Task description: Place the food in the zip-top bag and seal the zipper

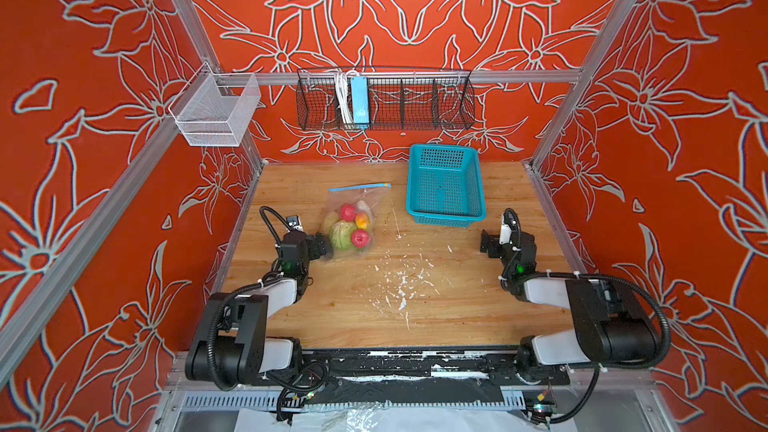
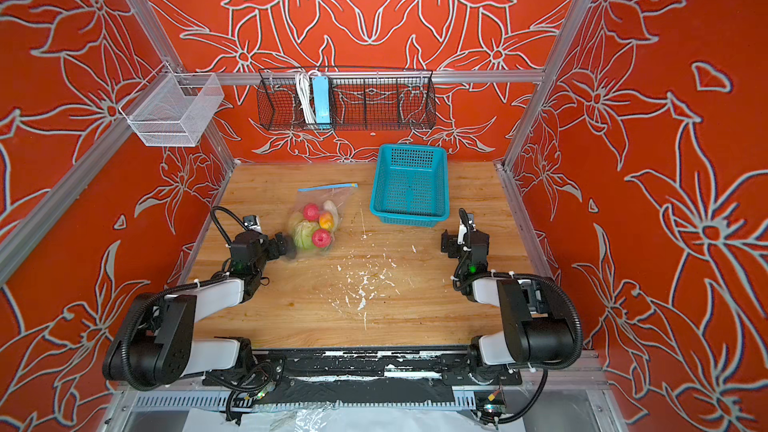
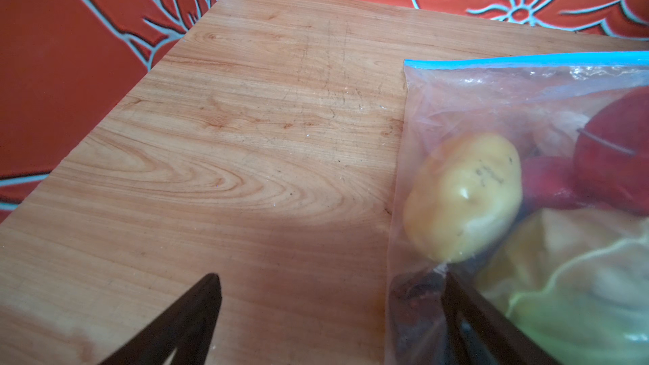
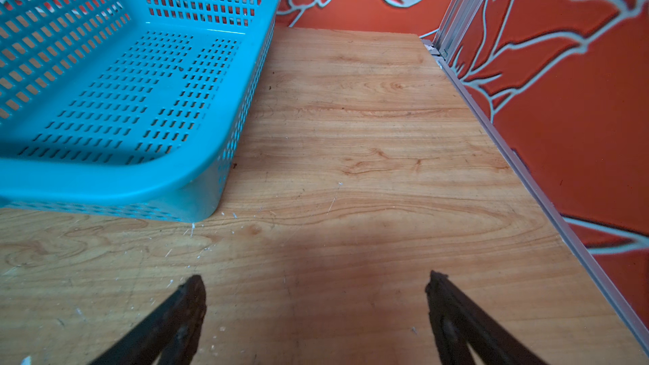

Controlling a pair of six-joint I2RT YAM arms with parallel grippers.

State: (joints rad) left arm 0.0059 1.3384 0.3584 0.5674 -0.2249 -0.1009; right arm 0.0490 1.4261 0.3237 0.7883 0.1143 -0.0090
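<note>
On the wooden surface [image 1: 478, 305], left of centre, the zip-top bag [image 1: 347, 198] lies flat with its zipper [image 1: 359, 187] along the far edge (sealed or not: cannot tell). Food [image 2: 305, 234] sits inside: cabbage [image 1: 341, 234], two round red fruits [image 1: 360, 238], mango [image 1: 363, 221], yellow-green fruit [image 3: 463, 198]. Left gripper [image 3: 330, 277] is released, jaws wide, holding nothing, one finger [image 3: 467, 310] at the bag's near corner. Right gripper [image 4: 316, 277] is likewise spread and empty, over bare wood near the teal basket [image 1: 444, 220], well apart from the bag.
</note>
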